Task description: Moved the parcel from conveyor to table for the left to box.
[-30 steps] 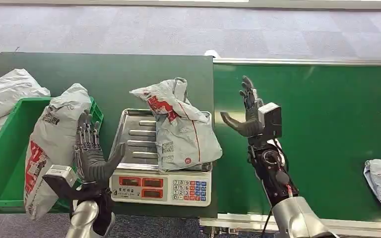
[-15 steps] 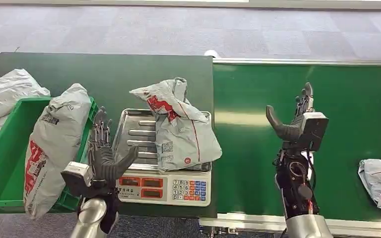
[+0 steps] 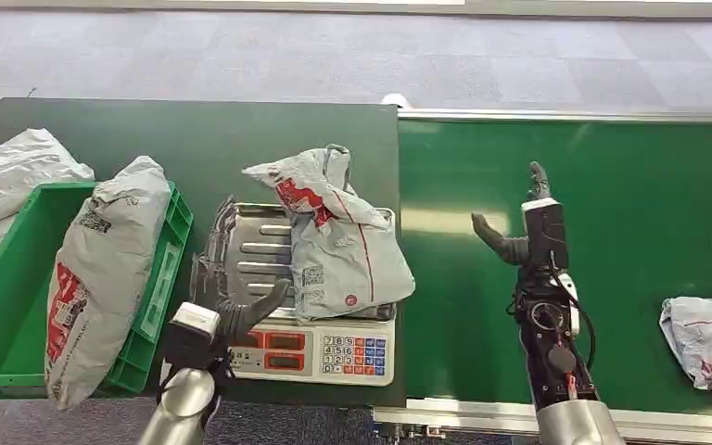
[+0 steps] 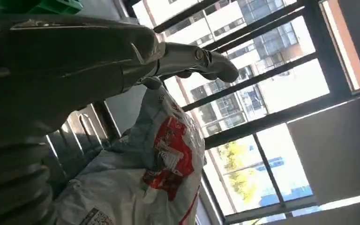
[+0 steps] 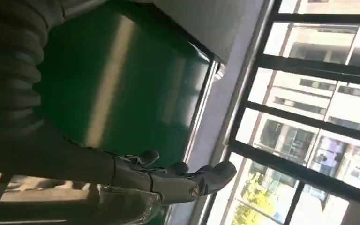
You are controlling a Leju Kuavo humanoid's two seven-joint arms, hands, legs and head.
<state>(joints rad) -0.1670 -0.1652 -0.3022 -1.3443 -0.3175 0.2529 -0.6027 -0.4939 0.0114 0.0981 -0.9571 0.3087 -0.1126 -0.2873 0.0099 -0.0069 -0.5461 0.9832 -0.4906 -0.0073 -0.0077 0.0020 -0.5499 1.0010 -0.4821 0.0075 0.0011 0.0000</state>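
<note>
Since before, left hand [image 3: 232, 311] slid toward the parcel [image 3: 338, 236] at 3 o'clock; both hands, right hand [image 3: 519, 232] included, open, empty. Next: grasp it for boxing.

Grey parcel [image 3: 338, 236] — red print

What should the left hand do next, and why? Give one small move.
Probably ease the left hand rightward and close it on the grey parcel lying on the scale tray. The hand is open and empty beside the parcel, while the right hand is open over the conveyor, and the green bin is next to the scale.
</note>
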